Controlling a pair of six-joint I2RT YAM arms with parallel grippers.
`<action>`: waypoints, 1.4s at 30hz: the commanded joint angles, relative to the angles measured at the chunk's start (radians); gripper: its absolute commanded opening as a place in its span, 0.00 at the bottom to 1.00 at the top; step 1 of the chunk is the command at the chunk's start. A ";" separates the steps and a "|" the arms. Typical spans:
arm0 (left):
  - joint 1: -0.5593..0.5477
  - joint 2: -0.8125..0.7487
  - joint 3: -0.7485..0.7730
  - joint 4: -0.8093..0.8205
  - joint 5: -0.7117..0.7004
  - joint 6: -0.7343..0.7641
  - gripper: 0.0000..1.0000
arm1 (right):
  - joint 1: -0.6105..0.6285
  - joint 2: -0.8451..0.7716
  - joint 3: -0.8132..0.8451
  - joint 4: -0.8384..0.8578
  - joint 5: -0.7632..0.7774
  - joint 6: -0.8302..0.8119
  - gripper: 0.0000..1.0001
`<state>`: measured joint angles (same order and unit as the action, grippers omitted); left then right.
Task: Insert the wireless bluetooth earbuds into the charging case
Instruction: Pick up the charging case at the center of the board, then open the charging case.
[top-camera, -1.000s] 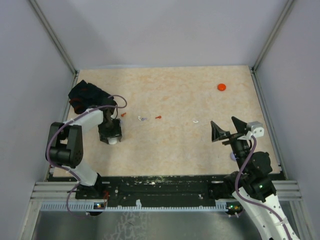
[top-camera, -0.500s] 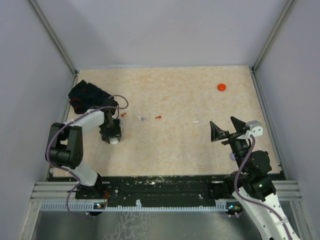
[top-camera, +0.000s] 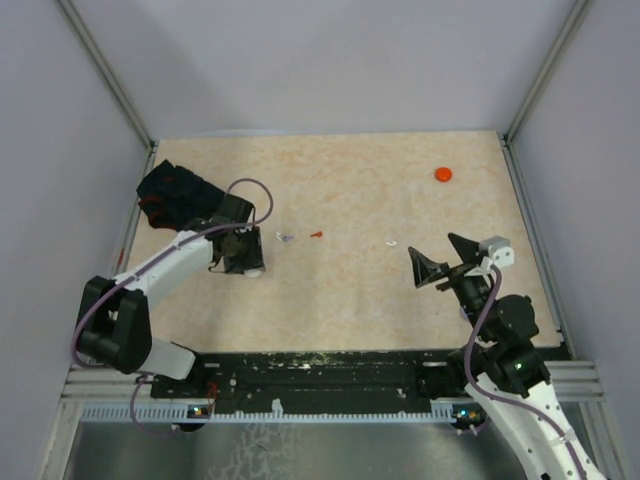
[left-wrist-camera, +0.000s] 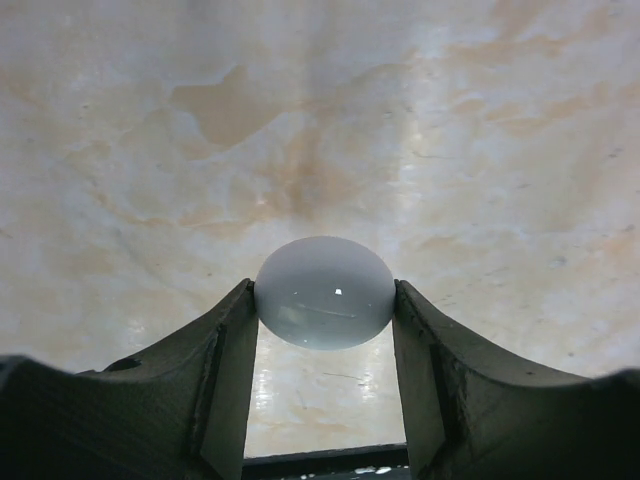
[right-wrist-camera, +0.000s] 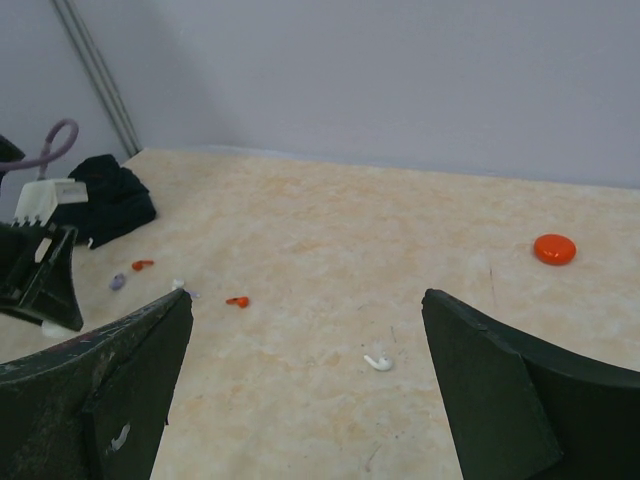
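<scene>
A smooth white rounded charging case (left-wrist-camera: 324, 292) sits pinched between the fingertips of my left gripper (left-wrist-camera: 325, 296), which is shut on it just above the tabletop; from above this gripper (top-camera: 247, 260) is at the left. Tiny earbuds lie scattered mid-table: a red one (top-camera: 316, 235), a pale purple one (top-camera: 285, 238) and a white one (top-camera: 391, 242). The right wrist view shows the white earbud (right-wrist-camera: 378, 362), the red one (right-wrist-camera: 237, 301), another red one (right-wrist-camera: 142, 265) and a purple one (right-wrist-camera: 117, 282). My right gripper (top-camera: 437, 262) hangs open and empty, short of the white earbud.
A round red disc (top-camera: 442, 174) lies at the far right. A black cloth (top-camera: 175, 192) with red marks is bunched at the far left, just behind the left arm. Walls and frame posts enclose the table on three sides.
The left jaws closed in on the white case, and the left arm swung it to the right and slightly farther out. The right gripper shifted a little to the left, still open.
</scene>
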<state>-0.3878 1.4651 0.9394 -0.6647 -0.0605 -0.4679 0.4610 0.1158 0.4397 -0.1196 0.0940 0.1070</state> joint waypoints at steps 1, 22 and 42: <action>-0.057 -0.096 0.000 0.089 0.012 -0.069 0.47 | 0.011 0.046 0.066 0.035 -0.095 0.025 0.97; -0.371 -0.270 -0.041 0.419 -0.092 -0.199 0.45 | 0.011 0.242 0.060 0.116 -0.189 0.211 0.98; -0.607 -0.134 0.062 0.516 -0.262 -0.164 0.46 | 0.011 0.390 0.012 0.263 -0.349 0.285 0.95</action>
<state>-0.9703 1.3037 0.9520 -0.2031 -0.2783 -0.6834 0.4629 0.5007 0.4191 0.0731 -0.2173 0.3775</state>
